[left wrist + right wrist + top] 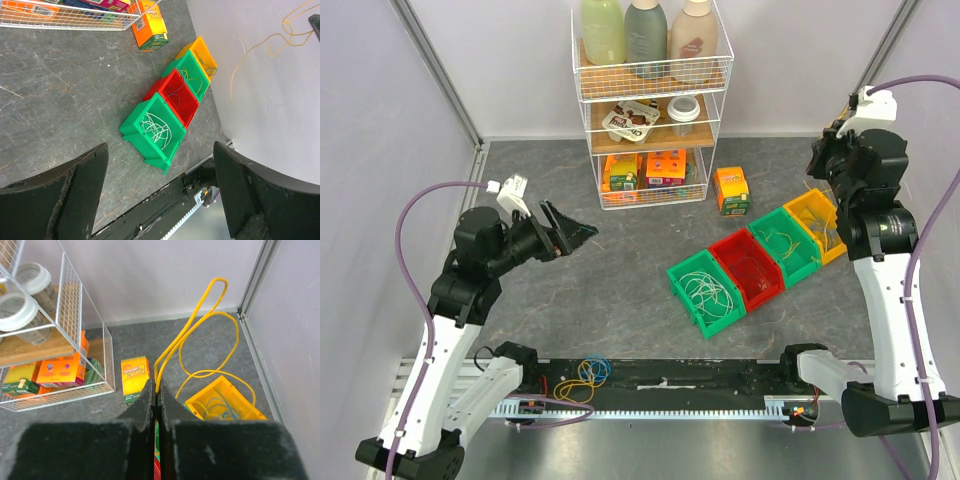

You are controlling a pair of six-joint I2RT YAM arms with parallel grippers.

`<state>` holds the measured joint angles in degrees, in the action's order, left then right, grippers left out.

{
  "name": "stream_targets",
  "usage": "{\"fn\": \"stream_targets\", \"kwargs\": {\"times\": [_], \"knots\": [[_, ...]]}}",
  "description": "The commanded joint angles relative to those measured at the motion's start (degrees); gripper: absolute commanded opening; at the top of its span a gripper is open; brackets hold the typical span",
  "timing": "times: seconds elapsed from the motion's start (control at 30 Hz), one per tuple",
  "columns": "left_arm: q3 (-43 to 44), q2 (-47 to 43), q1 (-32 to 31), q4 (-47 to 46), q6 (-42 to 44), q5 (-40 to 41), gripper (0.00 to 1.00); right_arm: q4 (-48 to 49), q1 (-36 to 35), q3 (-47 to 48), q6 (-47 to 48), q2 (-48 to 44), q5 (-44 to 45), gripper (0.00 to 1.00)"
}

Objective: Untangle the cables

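Found yellow cable (220,282) raised in loose loops above yellow bin (807,203), near far right corner of table (620,300). Noted right gripper (156,390) clamped on one end of it. Observed blue strands (217,407) inside that bin, white cables (156,129) in green bin (705,290) nearer the front edge. Found left gripper (160,147) spread wide, holding nothing, toward left edge. Recommend lifting slowly and straight, watching for snags on blue strands, and gripping firmly, since thin wire likely slips.
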<state>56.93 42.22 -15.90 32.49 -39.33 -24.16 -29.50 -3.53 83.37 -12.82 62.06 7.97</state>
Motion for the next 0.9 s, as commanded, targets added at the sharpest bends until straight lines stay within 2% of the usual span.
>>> {"fn": "stream_targets", "kwargs": {"times": [0.0,0.17,0.27,0.47,0.6,0.73,0.87], "knots": [[0.47,-0.73,-0.36,-2.26,2.33,-1.59,0.90,-0.92,0.19,-3.21,-0.36,0.08,0.91,0.00],[-0.15,-0.73,-0.53,-2.26,2.42,-1.76,0.90,1.19,0.19,-10.15,-1.33,-1.50,0.82,0.00],[-1.20,-0.12,-0.62,-1.82,1.72,-1.42,0.86,3.56,0.10,-15.50,-2.91,-1.51,0.47,0.00],[-2.34,8.04,-0.62,10.03,-0.13,1.58,0.80,7.00,0.02,-28.69,-12.21,-0.63,-0.32,0.00],[-7.87,8.50,-0.62,11.11,-1.35,0.52,0.76,6.21,0.10,-35.55,-18.11,1.56,1.34,0.00],[-13.15,4.64,-0.97,8.21,-5.83,-0.44,0.77,8.04,0.19,-37.14,-17.51,7.62,4.68,0.00],[-14.56,3.84,-1.76,8.81,-9.79,-0.01,0.82,8.67,0.10,-33.37,-13.82,15.97,8.21,0.00]]}}
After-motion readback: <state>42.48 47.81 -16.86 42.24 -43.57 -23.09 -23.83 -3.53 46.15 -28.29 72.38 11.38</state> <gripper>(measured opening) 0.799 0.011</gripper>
